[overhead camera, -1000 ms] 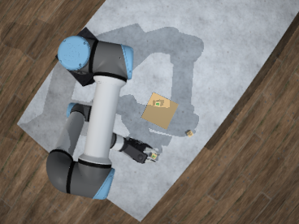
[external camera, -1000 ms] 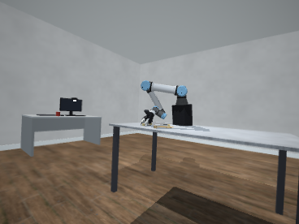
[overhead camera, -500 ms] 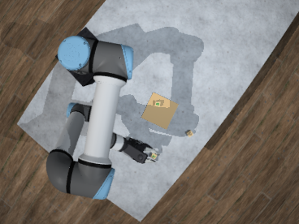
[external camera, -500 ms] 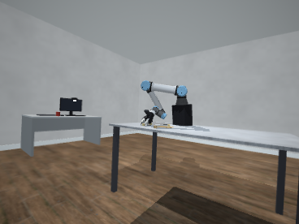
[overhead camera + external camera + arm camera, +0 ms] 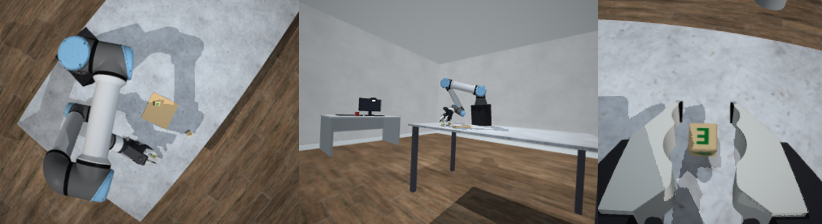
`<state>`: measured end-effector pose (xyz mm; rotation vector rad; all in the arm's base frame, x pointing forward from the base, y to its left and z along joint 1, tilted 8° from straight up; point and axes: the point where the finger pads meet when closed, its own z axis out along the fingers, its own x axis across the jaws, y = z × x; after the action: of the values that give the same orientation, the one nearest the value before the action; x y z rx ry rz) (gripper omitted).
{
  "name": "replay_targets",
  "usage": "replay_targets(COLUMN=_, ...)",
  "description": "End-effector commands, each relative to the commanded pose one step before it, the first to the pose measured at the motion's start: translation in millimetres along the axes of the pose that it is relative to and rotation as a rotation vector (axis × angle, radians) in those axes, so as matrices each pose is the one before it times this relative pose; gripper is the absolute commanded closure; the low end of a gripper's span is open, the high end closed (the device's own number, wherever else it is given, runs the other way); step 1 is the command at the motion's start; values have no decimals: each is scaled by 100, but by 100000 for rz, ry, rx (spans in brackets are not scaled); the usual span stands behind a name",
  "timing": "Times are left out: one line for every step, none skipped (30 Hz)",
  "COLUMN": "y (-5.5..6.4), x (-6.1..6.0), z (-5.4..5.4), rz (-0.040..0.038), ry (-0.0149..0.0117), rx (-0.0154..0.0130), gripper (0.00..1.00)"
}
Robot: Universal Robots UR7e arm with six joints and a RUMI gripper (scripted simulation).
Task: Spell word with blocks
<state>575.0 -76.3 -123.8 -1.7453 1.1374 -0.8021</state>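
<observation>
Your gripper (image 5: pixel 705 112) stands with its jaws a little apart and clamped on nothing. The E block (image 5: pixel 703 138) sits between them on the grey table top (image 5: pixel 763 65) with a sliver of gap on each side, the left one somewhat narrower. In the wrist view the green letter on top reads as a mirrored E, so it is turned round from the camera's own up. Judge its heading against the robot's base (image 5: pixel 75 53) before you commit.

In the top view that same block (image 5: pixel 153 155) is at the gripper's (image 5: pixel 152 157) tip, off the tan mat (image 5: pixel 164 115) and close to the table's edge. The relation that matters is this: the mat lies well apart from the gripper, further in over the table and away from that edge, up and slightly right in the top view. One block with a green mark (image 5: pixel 157 104) already rests near the mat's far corner, and I cannot read its letter. Another small block (image 5: pixel 188 132) lies off the mat, just past its right-hand corner.

You probably need to regrip, closing squarely across the block's two side faces, before carrying it toward the mat.
</observation>
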Motion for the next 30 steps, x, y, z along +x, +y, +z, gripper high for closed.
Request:
replay_targets(y=-1499, x=35, z=-1106, rz=242, ry=-34, rx=-117, gripper=75)
replay_targets(y=-117, x=-1, z=-73, rz=0, ry=0, rx=0, gripper=75)
replay_targets(y=-78, x=-1, z=-49, rz=0, ry=0, rx=0, gripper=75)
replay_targets(y=0, x=0, z=0, rz=0, ry=0, rx=0, gripper=75)
replay_targets(y=0, x=0, z=0, rz=0, ry=0, rx=0, gripper=75)
replay_targets(y=-38, x=4, z=-27, rz=0, ry=14, rx=-21, gripper=75)
replay_targets(y=-15, x=1, z=-11, rz=0, ry=5, rx=-7, gripper=75)
replay_targets(y=-1, x=1, z=-2, rz=0, ry=4, rx=-7, gripper=75)
replay_targets(y=0, x=-6, z=4, rz=-6, ry=-9, rx=-9, gripper=75)
replay_targets(y=-3, x=-16, z=10, rz=-14, ry=-28, rx=-28, gripper=75)
replay_targets(y=-3, x=-15, z=11, rz=-14, ry=-26, rx=-68, gripper=75)
replay_targets(y=-3, x=-14, z=13, rz=-15, ry=-23, rx=-125, gripper=75)
replay_targets(y=-3, x=-12, z=16, rz=-15, ry=-19, rx=-199, gripper=75)
replay_targets(y=-18, x=-22, z=19, rz=-17, ry=-52, rx=-235, gripper=75)
replay_targets(y=-25, x=-31, z=25, rz=-24, ry=-70, rx=-317, gripper=75)
replay_targets(y=-26, x=-21, z=21, rz=-15, ry=-55, rx=-410, gripper=75)
replay_targets(y=-19, x=17, z=3, rz=17, ry=12, rx=-514, gripper=75)
replay_targets(y=-23, x=19, z=2, rz=18, ry=13, rx=-621, gripper=75)
replay_targets(y=-26, x=19, z=1, rz=19, ry=14, rx=-734, gripper=75)
replay_targets(y=-29, x=17, z=-2, rz=17, ry=13, rx=-851, gripper=75)
replay_targets(y=0, x=0, z=0, rz=0, ry=0, rx=0, gripper=75)
replay_targets(y=0, x=0, z=0, rz=0, ry=0, rx=0, gripper=75)
replay_targets(y=-31, x=13, z=-6, rz=14, ry=11, rx=-972, gripper=75)
replay_targets(y=-32, x=8, z=-11, rz=9, ry=7, rx=-1095, gripper=75)
replay_targets(y=-33, x=-1, z=-18, rz=2, ry=2, rx=-1220, gripper=75)
replay_targets(y=-32, x=-12, z=-27, rz=-9, ry=-4, rx=-1346, gripper=75)
replay_targets(y=-30, x=-25, z=-38, rz=-22, ry=-13, rx=-1471, gripper=75)
replay_targets(y=-26, x=-42, z=-51, rz=-39, ry=-23, rx=-1595, gripper=75)
replay_targets(y=-21, x=-62, z=-65, rz=-59, ry=-35, rx=-1718, gripper=75)
replay_targets(y=-30, x=-20, z=-34, rz=-8, ry=-29, rx=-1813, gripper=75)
